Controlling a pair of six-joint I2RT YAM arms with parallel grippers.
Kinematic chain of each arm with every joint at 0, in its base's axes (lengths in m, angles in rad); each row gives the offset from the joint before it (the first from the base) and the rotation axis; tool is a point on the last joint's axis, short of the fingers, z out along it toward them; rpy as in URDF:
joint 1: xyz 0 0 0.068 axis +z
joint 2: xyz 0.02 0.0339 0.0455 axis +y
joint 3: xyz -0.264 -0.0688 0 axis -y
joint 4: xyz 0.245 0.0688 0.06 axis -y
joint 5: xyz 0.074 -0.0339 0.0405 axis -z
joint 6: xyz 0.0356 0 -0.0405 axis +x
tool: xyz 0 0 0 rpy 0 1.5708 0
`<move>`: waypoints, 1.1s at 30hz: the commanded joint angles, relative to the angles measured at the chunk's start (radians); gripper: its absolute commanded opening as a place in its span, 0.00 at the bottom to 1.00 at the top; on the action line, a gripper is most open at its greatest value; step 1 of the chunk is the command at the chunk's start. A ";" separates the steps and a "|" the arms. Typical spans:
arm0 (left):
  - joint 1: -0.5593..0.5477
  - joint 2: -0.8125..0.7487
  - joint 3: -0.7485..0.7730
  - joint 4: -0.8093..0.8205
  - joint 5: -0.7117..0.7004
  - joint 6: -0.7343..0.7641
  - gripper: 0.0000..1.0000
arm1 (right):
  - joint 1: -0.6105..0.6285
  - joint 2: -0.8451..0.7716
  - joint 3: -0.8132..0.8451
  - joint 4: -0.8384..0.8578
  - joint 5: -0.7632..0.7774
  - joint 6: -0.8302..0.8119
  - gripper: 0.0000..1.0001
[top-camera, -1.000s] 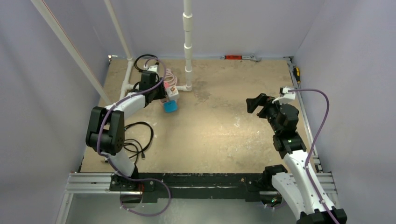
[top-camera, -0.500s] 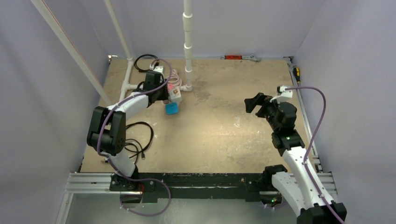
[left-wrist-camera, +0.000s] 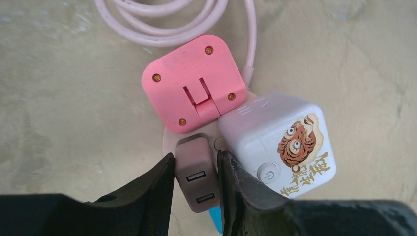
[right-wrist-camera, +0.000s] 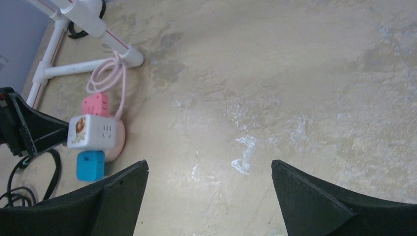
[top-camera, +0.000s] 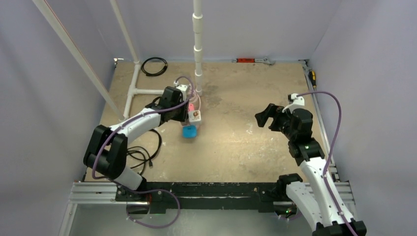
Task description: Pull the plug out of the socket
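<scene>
On the scuffed tan table (top-camera: 236,142), ringed by pale lilac walls (top-camera: 255,24), the socket (right-wrist-camera: 119,142) lies flat near white pipes (top-camera: 197,44). The left gripper (left-wrist-camera: 195,160) clamps a brown USB plug (left-wrist-camera: 196,182). The right gripper (right-wrist-camera: 209,169) gapes wide, empty.

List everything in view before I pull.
socket: one, pale pink, left of centre
USB plug: one, grey-brown, on the socket, gripped
square plug: one, pink, socket's far edge
cube adapter: one, white, on the socket
blue plug: one, blue, socket's near edge
cord: one, pink, coiled behind the socket
pipe frame: one, white, far left
cables: two bundles, black, far-left corner and near left
tools: two, red-silver at far edge, yellow-black at right edge
left claw: one, black, shut on USB plug
right claw: one, black, open, right of centre
</scene>
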 commanded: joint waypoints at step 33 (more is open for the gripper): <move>-0.348 0.006 -0.005 -0.128 0.106 0.182 0.11 | 0.543 -0.001 -0.232 0.454 -0.015 0.038 0.94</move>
